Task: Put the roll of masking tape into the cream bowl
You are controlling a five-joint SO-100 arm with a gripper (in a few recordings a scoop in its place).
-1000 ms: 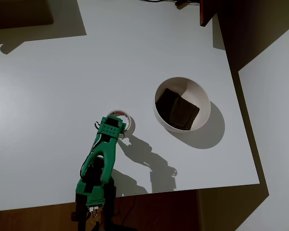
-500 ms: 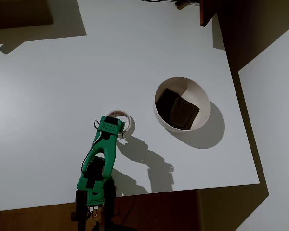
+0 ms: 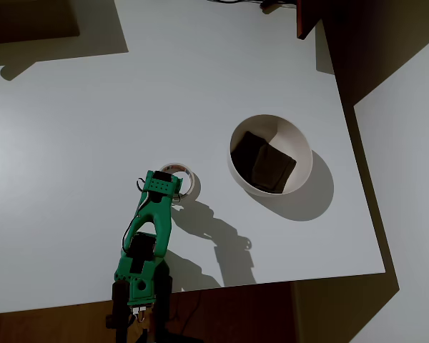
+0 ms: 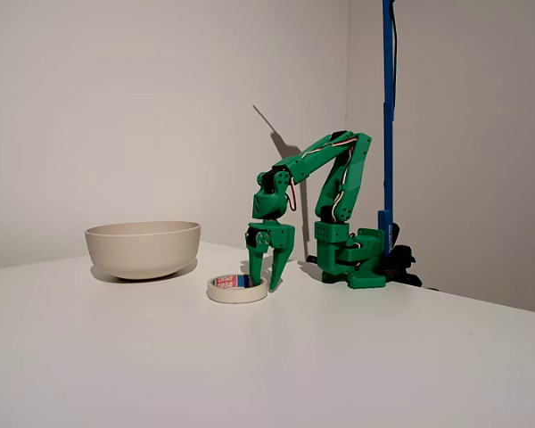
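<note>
step: grasp being set | fingers point(image 4: 265, 283) parted, straddling the tape point(image 4: 237, 288) rim | next: closing, lifting toward bowl point(image 4: 143, 249), well apart from tape

The green arm point(image 4: 325, 174) rises from its base point(image 4: 352, 263), folds sharply at the elbow and slopes down to a wrist pointing straight downward. Its gripper point(image 4: 262, 283) has fingers parted, straddling the rim of the roll of masking tape point(image 4: 237, 288), tips near the table.
</note>
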